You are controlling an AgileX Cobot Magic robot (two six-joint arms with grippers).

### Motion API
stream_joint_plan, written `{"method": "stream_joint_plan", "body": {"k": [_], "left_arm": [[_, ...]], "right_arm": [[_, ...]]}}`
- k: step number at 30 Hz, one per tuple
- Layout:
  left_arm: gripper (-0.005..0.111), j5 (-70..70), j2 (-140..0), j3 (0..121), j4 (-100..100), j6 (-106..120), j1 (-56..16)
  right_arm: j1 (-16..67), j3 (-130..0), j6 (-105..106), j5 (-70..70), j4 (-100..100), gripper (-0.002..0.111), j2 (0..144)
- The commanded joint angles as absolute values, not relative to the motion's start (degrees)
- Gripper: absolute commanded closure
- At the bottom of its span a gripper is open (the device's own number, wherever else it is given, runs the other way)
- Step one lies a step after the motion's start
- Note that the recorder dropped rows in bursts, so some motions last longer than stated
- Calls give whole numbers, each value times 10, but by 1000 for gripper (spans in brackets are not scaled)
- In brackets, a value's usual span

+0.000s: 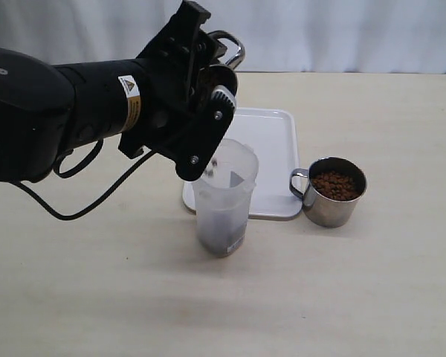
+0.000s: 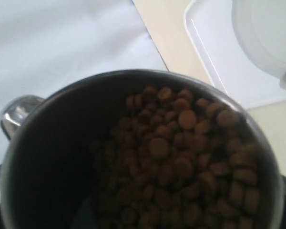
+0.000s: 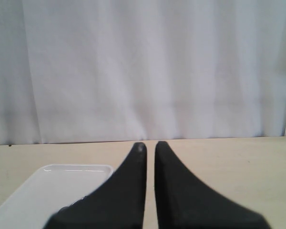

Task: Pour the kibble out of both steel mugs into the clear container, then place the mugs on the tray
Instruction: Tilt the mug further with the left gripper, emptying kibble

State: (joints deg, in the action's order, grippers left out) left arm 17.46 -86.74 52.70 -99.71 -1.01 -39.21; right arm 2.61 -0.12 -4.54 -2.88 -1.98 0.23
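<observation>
Clamps the tilted mug (image 1: pixel 239 50) in the left gripper (image 1: pixel 207 93), raised above the container (image 1: pixel 224 197), with the handle uppermost and the mouth tipped down toward the container's rim. Shows a pale, clear bottom in the container and a few dark specks higher inside, too small to name. Stands the container upright on the surface (image 1: pixel 97 297), at the near edge of the tray (image 1: pixel 271 141). Leaves the other mug (image 1: pixel 328 208) upright on the surface just beside the tray's near right corner, filled with kibble, handle pointing toward the container. Looks, from the left wrist, straight into the tilted mug: pellets heaped against one side, the opposite wall bare. Presses the right gripper (image 3: pixel 150 148) together on nothing, well above the surface, out of the exterior view, a tray corner near it.
</observation>
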Motion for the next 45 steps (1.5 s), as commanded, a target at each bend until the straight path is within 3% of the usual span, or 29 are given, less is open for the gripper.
{"method": "stream_joint_plan", "body": {"k": [1,45], "left_arm": [[107,179,-864,534,-999,-7,-394],[107,207,-864,534,-999,16,-414]], "right_arm": [[28,0,-43,-22,-19,103,0],[28,0,-43,-22,-19,103,0]]}}
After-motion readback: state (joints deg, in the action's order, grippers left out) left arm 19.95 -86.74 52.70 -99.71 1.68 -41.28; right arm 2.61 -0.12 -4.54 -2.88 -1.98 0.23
